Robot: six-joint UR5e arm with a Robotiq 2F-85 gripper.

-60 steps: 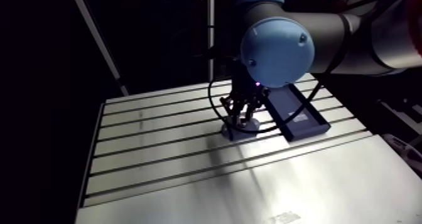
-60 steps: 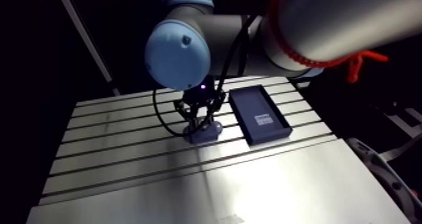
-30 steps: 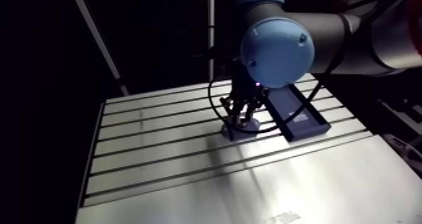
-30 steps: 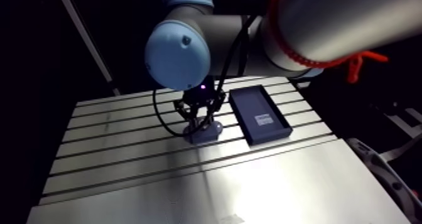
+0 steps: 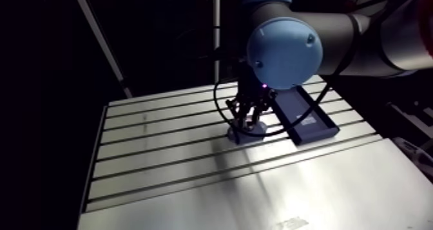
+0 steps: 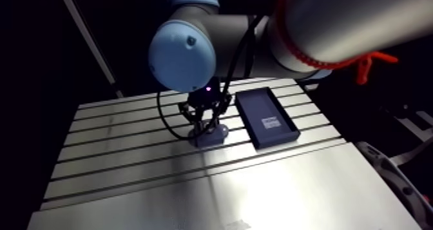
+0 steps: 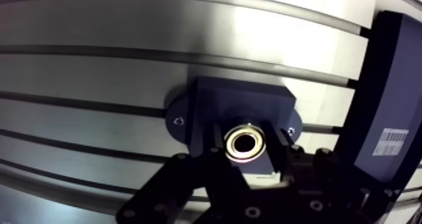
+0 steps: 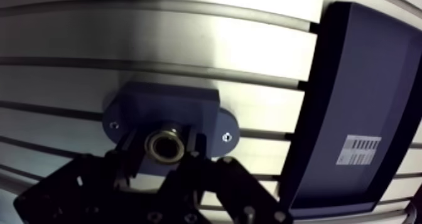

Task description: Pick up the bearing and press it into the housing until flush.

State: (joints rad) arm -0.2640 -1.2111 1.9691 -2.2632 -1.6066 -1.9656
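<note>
One bearing [image 7: 246, 144], a brass-coloured ring, sits between the jaws directly over the bore of the housing [image 7: 242, 101]. Jaws narrow, one on each side of the ring and closed against it as far as the wrist view shows; they are holding the bearing, not released.

Housing: dark blue block on an oval flange, one screw head [image 7: 179, 121] at each end of the flange. The flange lies flat on the slotted bench [image 7: 125, 26]. Dark tray [image 8: 370, 69] with a white label [image 8: 355, 150] lies just right of the housing, apart from it.

Progress, my reading: pick-up done, carry done, bearing lined up with the bore and probably started in it. Ring face looks close to the block's top face, but the jaws hide the rim on both sides, so cannot tell whether it is flush or proud.

Left to do: press down to flush if not there, check the seat, open the jaws, lift clear.

Watch: jaw tips are close to the block's top face and may meet it before the ring bottoms. A tilted ring would jam in the bore; outline looks round and level from here
</note>
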